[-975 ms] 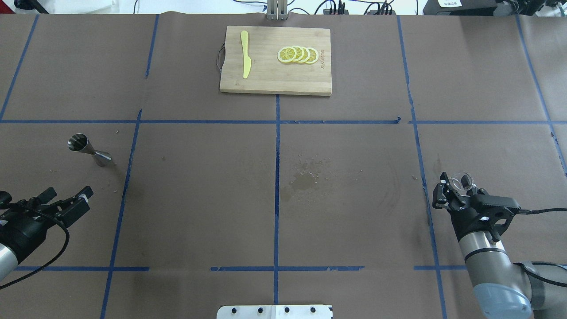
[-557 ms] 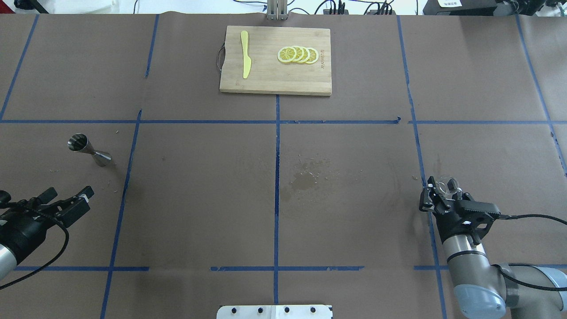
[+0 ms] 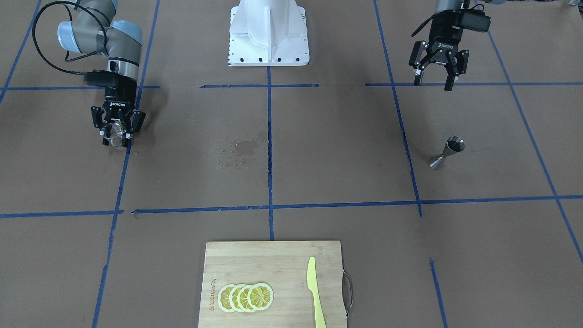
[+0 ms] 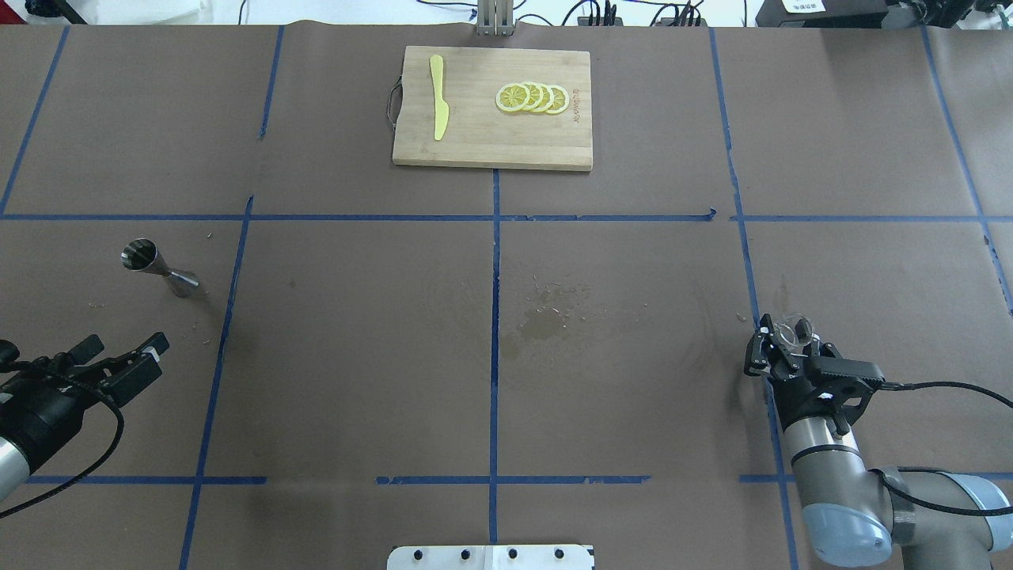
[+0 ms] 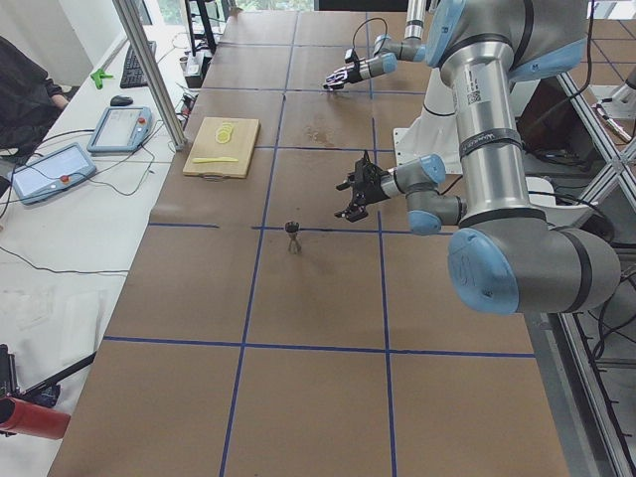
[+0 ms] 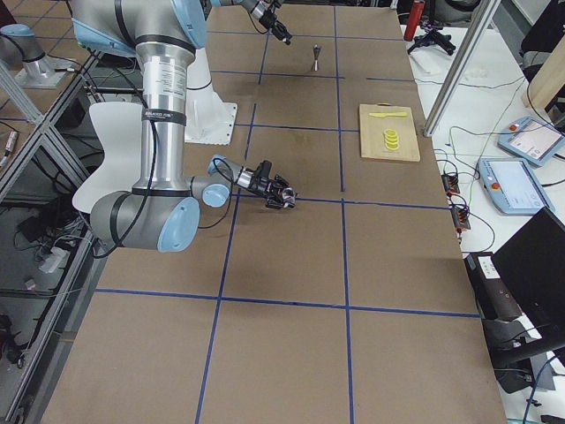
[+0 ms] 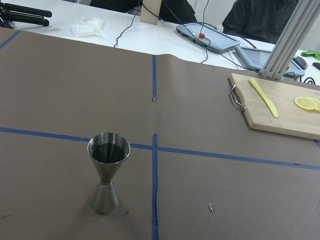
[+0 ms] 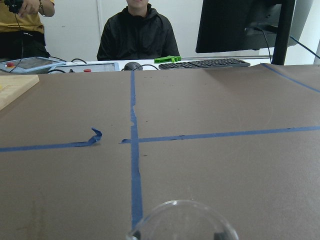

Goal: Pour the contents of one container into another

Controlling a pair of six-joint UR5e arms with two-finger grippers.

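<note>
Both sets of jaws sat at the near edge of the tabletop [image 4: 356, 380], well apart; the right jaws gripped a clear glass [image 4: 794, 327] at its sides, mouth upward, at the near right, just beside a blue tape line [image 4: 748, 261]; whether the glass rested on the paper or hung just above it could not be told; the left jaws stood wide and held nothing, at the near left, pointing toward the far right; a little farther on the left a steel jigger [image 4: 162, 271] stood upright, apart from the left jaws, its upper cup dark inside; around the middle, right of the centre tape, lay a wet stain [image 4: 542, 321] with small splashes; farthest off lay a wooden cutting board [image 4: 483, 134]; on it a yellow knife [image 4: 438, 99] lay to the left and overlapping lemon slices [image 4: 532, 98] to the right.
</note>
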